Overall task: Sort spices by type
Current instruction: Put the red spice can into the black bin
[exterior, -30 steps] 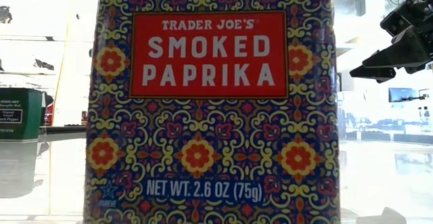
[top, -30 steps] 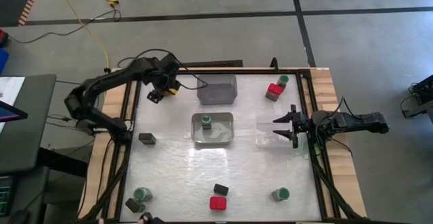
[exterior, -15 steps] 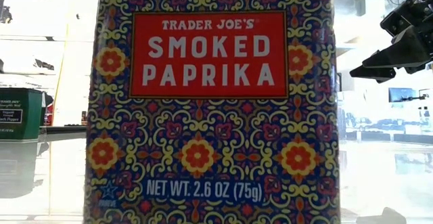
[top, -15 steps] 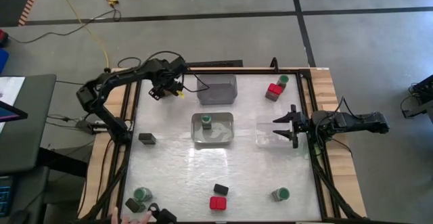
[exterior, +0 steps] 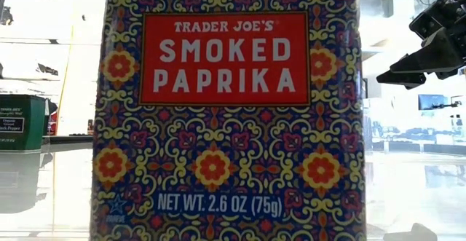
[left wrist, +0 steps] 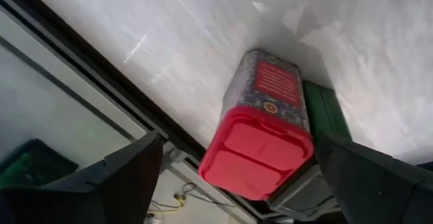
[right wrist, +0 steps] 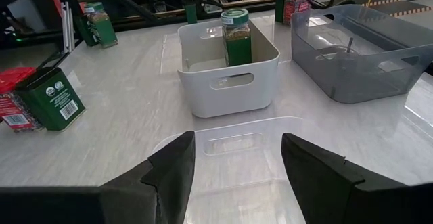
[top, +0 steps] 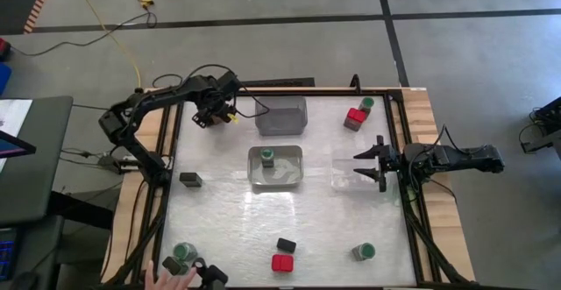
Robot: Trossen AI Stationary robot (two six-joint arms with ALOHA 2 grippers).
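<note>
My left gripper (top: 215, 115) hangs open near the table's far-left corner, over a red-topped paprika tin (left wrist: 260, 139). The tin stands against a green tin (left wrist: 328, 112), and the fingers are wide apart on either side of it without touching. The high view hides this tin under the arm. My right gripper (top: 366, 163) waits open above a clear bin (right wrist: 230, 156) at the right edge. A green-lidded jar (top: 267, 158) stands in the white bin (top: 289, 172). Another red-topped tin (top: 355, 116) and jar (top: 365, 103) stand far right.
A grey bin (top: 282, 115) sits at the far side. One dark tin (top: 190, 179) lies at the left. A dark tin (top: 286, 244), a red tin (top: 282, 262) and a jar (top: 363, 251) stand near the near edge. A person's hand (top: 175, 272) is by the near-left jar (top: 182, 253).
My left arm has raised its elbow, and its gripper has shifted a little toward the table's right. A person's hand has come in over the near-left corner beside the green-lidded jar. The right arm has kept still.
</note>
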